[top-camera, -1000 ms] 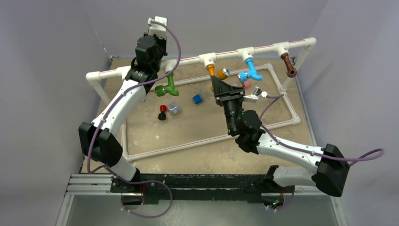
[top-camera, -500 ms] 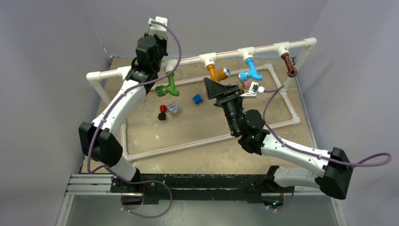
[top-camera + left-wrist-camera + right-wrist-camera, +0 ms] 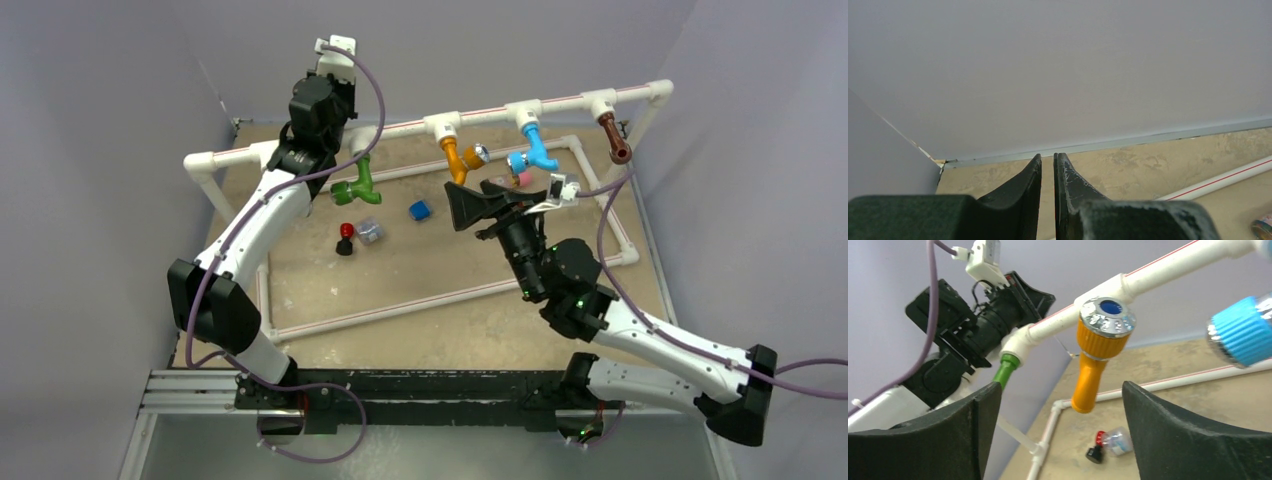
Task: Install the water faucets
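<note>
Right pincer (image 3: 1060, 390), jaws apart, facing the orange faucet (image 3: 1093, 365).
The faucet hangs from the white pipe (image 3: 1173, 265) just ahead, untouched, apparently seated, so no grip is needed; left pincer (image 3: 1048, 162), fingers together on nothing, waits near the green faucet (image 3: 358, 183).

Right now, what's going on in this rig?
Small curved plastic taps hang from the white PVC pipe rail: a green faucet, an orange faucet, a blue faucet and a brown faucet. The right gripper stands open just in front of the orange faucet, holding nothing. The left gripper is shut and empty, up by the rail near the green faucet.
</note>
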